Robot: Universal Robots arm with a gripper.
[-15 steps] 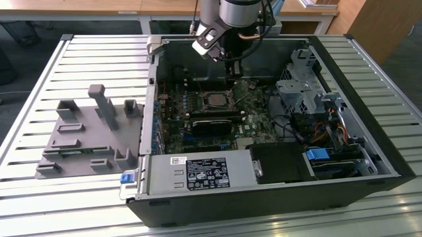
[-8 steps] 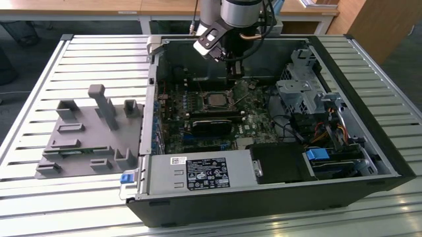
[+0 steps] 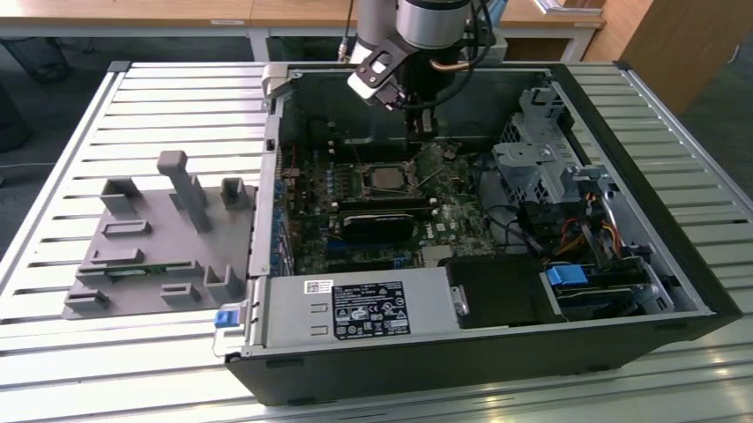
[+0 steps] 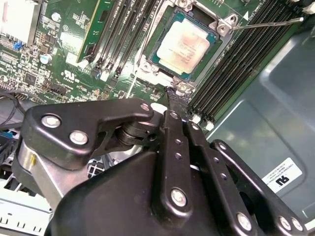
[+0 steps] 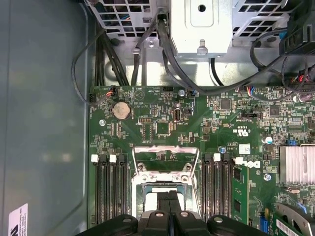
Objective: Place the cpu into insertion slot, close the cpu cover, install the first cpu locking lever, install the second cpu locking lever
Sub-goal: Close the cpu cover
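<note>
Silvery-beige and flat, the small square cpu (image 4: 184, 46) sits in the square black insertion slot (image 4: 199, 12) on the green motherboard (image 4: 69, 54). The thin silvery cpu cover frame (image 4: 210, 55) seems to stand open beside it. The black gripper (image 4: 175, 96), fingers pressed together on nothing, hovers just beside the slot's near corner. A thin wire locking lever (image 4: 266, 23) angles away from another corner, seemingly unlatched.

We find the cpu (image 4: 183, 45) in the insertion slot (image 4: 212, 51), just beyond our end effector (image 4: 174, 97), with memory slots (image 4: 243, 56) on either side.
</note>
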